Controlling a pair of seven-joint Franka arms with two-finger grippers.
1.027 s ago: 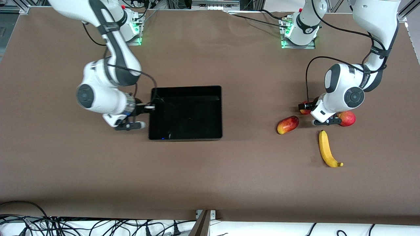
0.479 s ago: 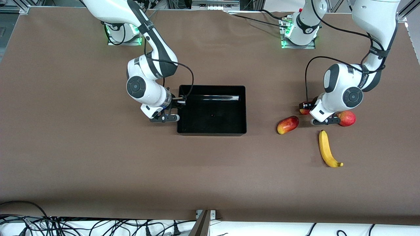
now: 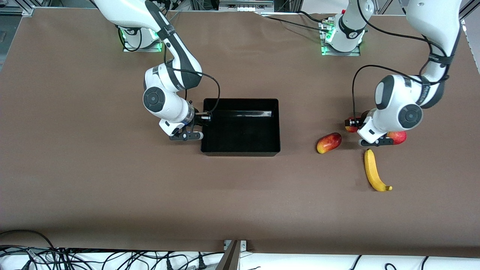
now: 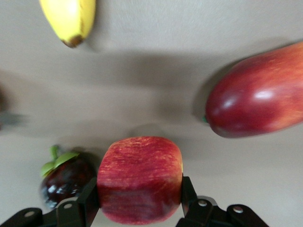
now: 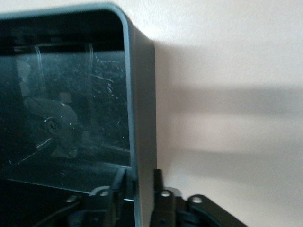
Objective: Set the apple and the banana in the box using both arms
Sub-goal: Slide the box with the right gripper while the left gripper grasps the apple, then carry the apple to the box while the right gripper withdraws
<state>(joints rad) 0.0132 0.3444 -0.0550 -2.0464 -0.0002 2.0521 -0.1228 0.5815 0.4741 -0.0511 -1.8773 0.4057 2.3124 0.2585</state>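
Note:
The black box [image 3: 278, 127] lies mid-table. My right gripper [image 3: 204, 117] is opening on its end wall at the right arm's end; in the right wrist view my right gripper [image 5: 137, 177] has one finger inside and one outside the box wall [image 5: 142, 94]. My left gripper [image 3: 350, 124] is shut on the deep-red apple [image 3: 351, 129], low over the table; in the left wrist view my left gripper [image 4: 139, 191] clamps the apple [image 4: 139, 175] from both sides. The yellow banana [image 3: 375, 170] lies nearer the front camera; its tip shows in the left wrist view [image 4: 71, 19].
An elongated red-and-yellow fruit [image 3: 329, 143] lies between the box and the apple, also seen in the left wrist view [image 4: 258, 97]. A pink-red round fruit [image 3: 398, 137] is partly under the left arm. A dark purple fruit with green leaves [image 4: 64, 175] sits beside the apple.
My right gripper has dragged the box toward the left arm's end of the table and then almost stopped. My left arm has shifted slightly with the apple in its fingers.

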